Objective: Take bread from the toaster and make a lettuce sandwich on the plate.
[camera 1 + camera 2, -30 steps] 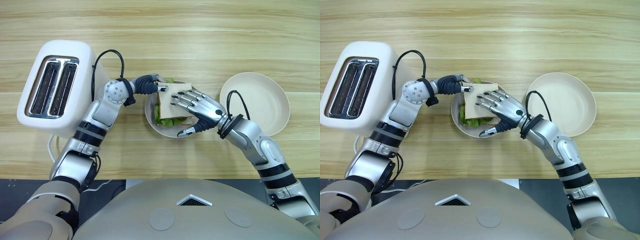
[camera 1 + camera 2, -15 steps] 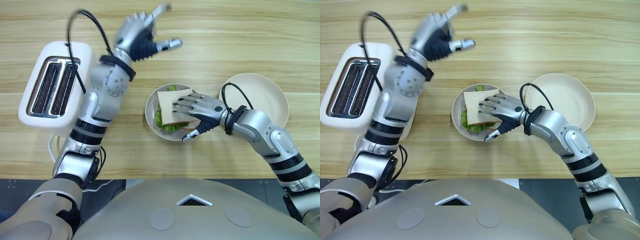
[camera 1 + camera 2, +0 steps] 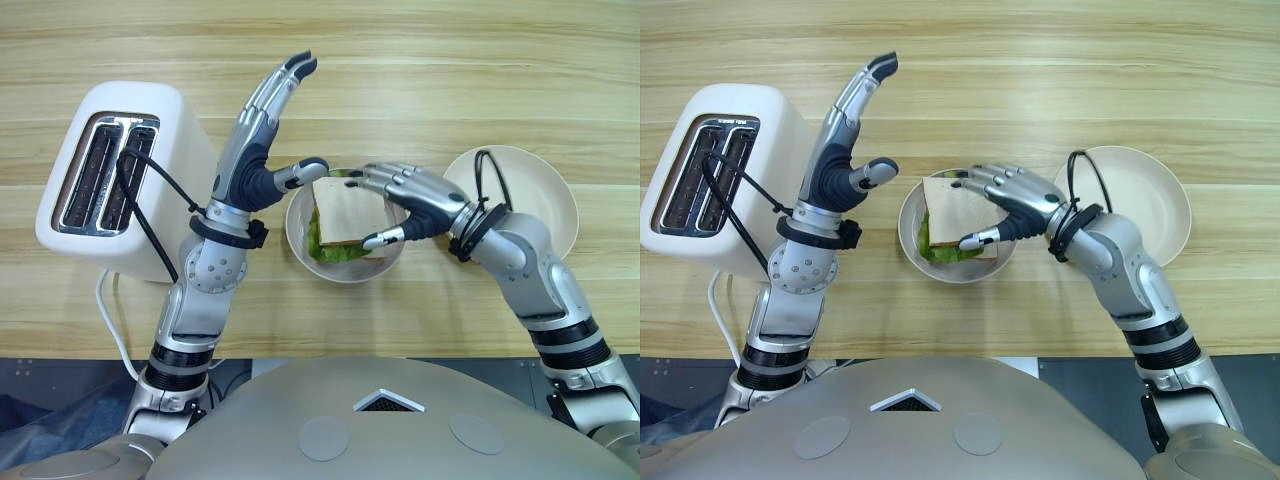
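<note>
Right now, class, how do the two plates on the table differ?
The middle plate holds the sandwich; the right plate holds nothing. The right plate looks wider than the middle plate. The right hand hangs over the middle plate, while only its wrist crosses the right plate's rim. Both are round, pale and on the table.

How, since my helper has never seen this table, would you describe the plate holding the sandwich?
Start at the white toaster on the left. Of two cream dishes to its right, take the nearer plate. Unlike the empty dish beyond, it holds bread over lettuce.
</note>
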